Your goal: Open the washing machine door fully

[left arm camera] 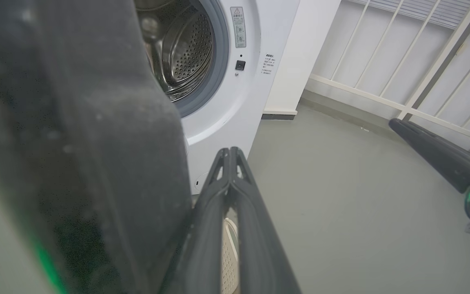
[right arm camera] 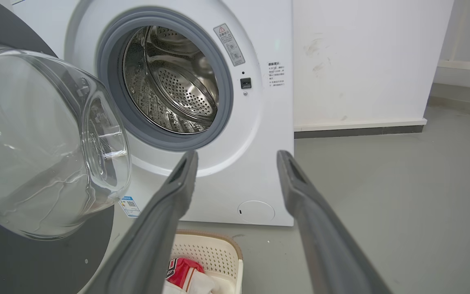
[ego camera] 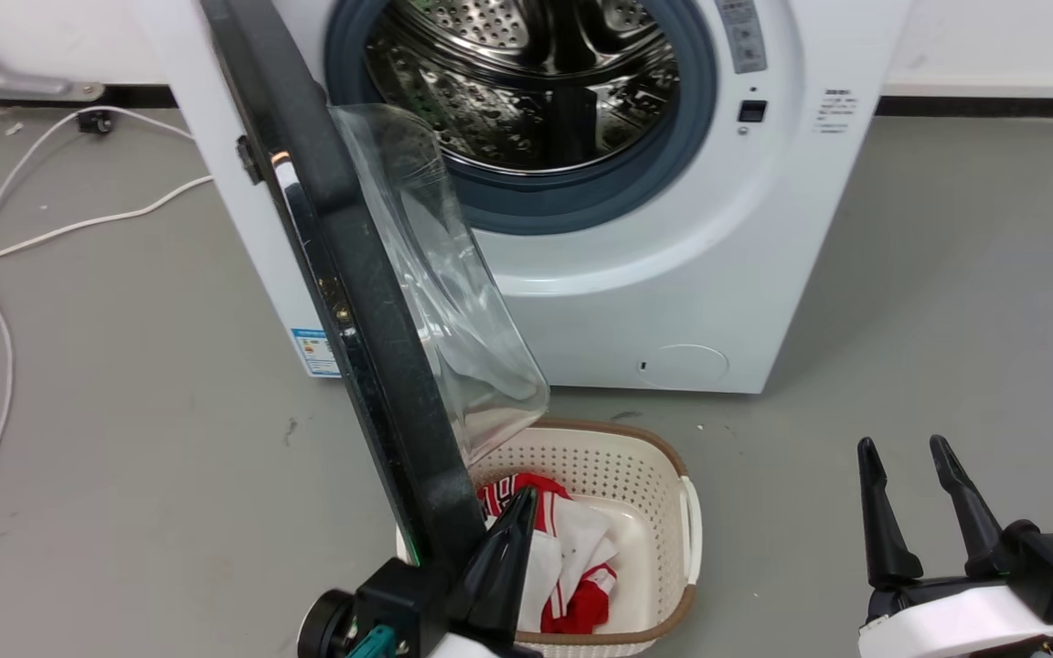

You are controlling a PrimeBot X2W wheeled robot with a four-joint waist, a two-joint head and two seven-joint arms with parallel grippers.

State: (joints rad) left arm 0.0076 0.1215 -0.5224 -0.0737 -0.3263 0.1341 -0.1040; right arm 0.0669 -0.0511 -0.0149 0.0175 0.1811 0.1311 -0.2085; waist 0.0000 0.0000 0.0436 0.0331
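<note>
Grey floor (ego camera: 124, 411), washing machine (ego camera: 636, 302): its open door (ego camera: 353, 302) stands just beside the clenched left fingers (left arm camera: 206, 228), right fingers (ego camera: 878, 521) spread well away.

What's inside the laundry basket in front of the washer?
Red and white clothes lie in the basket. Its left side is covered by the washing machine door and the left gripper, so that part can't be seen.

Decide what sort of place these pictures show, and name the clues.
Probably a laundry area, perhaps a test room: a white front-loading washing machine stands on a bare grey floor by a white wall, its door swung open, and a cream laundry basket holding red and white clothes sits before it.
</note>
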